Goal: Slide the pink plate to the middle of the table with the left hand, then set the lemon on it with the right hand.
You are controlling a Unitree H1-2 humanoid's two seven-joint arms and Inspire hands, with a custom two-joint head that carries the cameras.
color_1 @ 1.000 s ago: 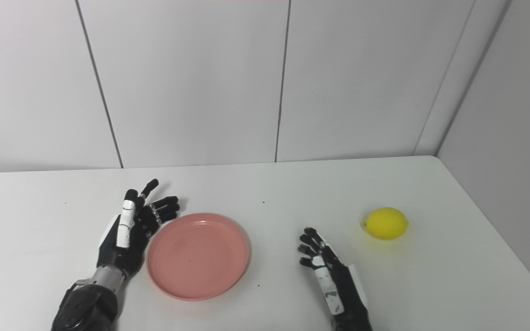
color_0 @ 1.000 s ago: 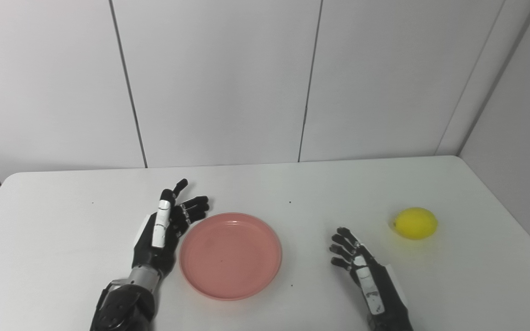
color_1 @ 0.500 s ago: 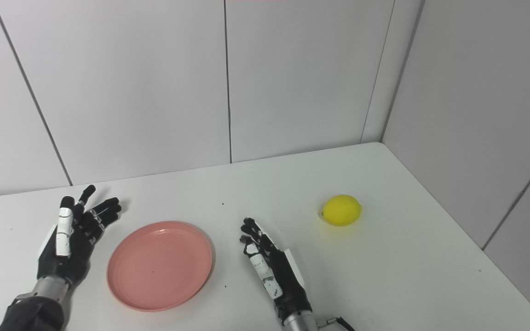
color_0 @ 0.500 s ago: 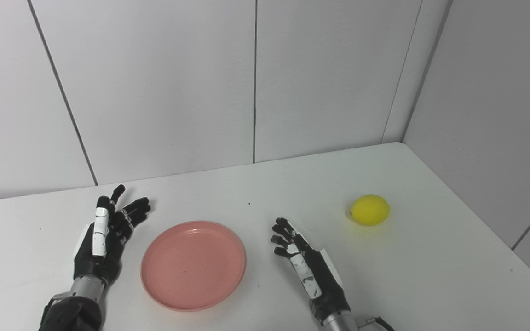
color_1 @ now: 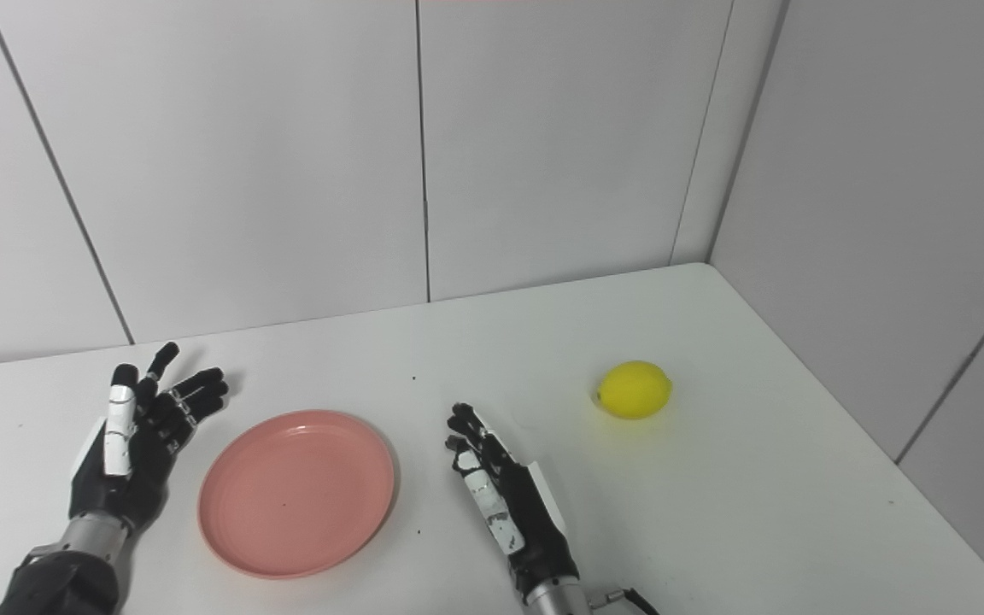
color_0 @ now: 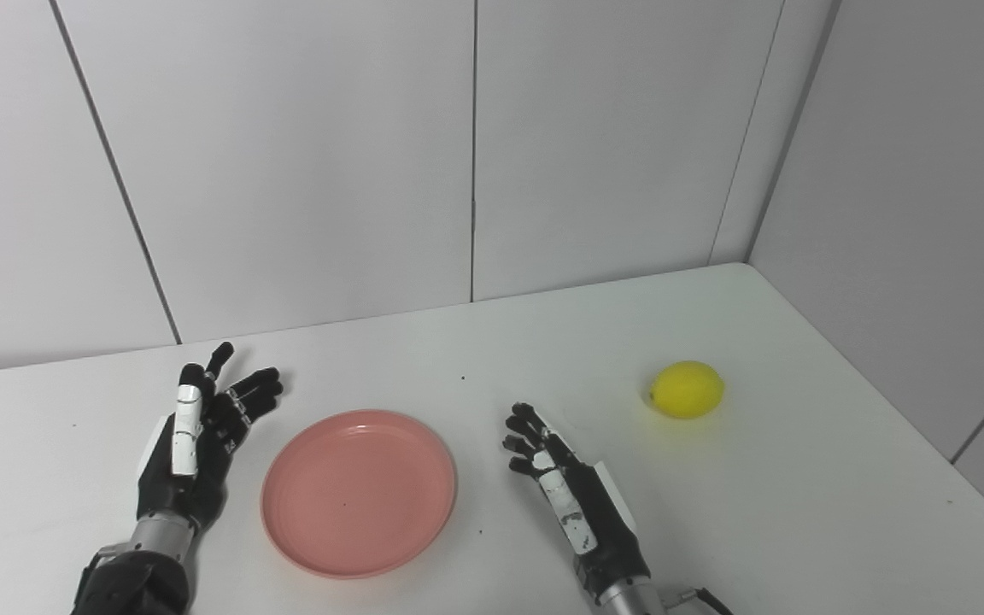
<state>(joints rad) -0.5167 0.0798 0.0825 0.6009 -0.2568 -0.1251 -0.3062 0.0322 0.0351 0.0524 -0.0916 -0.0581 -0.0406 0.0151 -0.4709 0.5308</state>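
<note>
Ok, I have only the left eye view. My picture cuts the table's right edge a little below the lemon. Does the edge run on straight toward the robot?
Observer: Yes. In the right eye view the table's right edge runs on straight, down to the picture's bottom. The lemon lies well inside it.
Operator: Good. In my view the left hand is near the plate. Do they touch?
Observer: No. The right eye view also shows a strip of bare table between the left hand and the plate, so they are apart. The hand is open and holds nothing.
</note>
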